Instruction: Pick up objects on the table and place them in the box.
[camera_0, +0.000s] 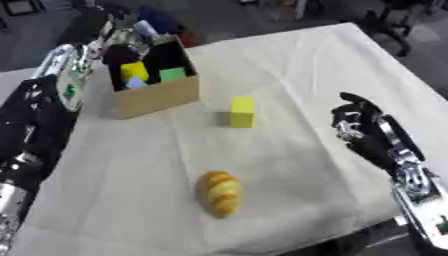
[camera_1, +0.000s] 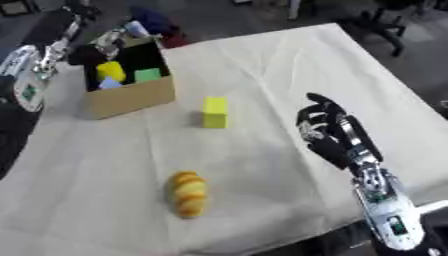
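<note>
left hand (camera_0: 121, 45) at the box (camera_0: 157, 97) mouth, fingers too blurred to read, small objects inside box indistinct, right forearm cut off by lower edge

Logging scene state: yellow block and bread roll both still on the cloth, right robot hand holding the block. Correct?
Not quite. The right robot hand holds nothing; the right eye view shows it apart from the yellow block. Block and bread roll do lie on the cloth.

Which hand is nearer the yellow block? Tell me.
Right. The right hand hovers just right of the yellow block; the left hand is over the box, farther away.
</note>
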